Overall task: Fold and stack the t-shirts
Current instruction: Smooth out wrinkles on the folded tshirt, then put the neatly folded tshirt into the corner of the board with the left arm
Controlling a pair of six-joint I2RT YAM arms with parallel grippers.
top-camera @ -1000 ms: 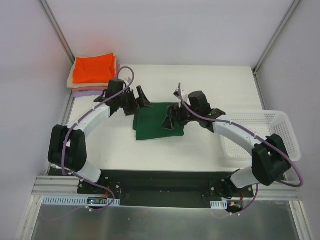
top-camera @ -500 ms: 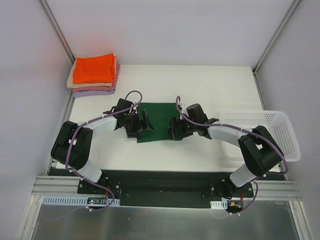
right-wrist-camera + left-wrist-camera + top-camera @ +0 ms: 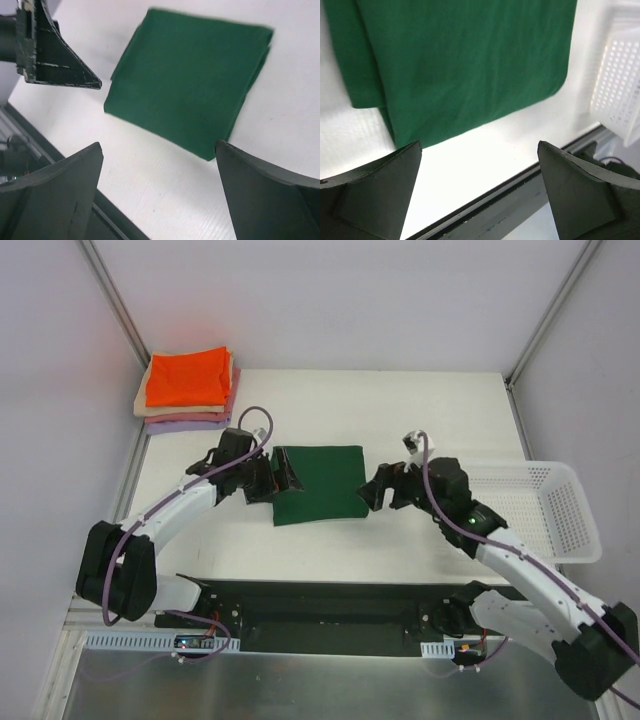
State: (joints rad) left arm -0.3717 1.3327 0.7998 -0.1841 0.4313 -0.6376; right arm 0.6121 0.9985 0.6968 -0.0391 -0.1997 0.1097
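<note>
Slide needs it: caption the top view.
Left pincer and right pincer, both open, flank the green shirt; stack far left.

links (image 3: 172, 512) wht | joints (image 3: 112, 562) blk | cables (image 3: 257, 411) purple | L pincer (image 3: 280, 478), R pincer (image 3: 375, 491) blk

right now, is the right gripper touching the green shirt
Apart. The right wrist view shows the open right gripper with bare white table between both fingers and the flat dark green t-shirt.

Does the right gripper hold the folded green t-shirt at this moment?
No: the right gripper is wide open and empty, and the green t-shirt lies flat on the table beyond it.
</note>
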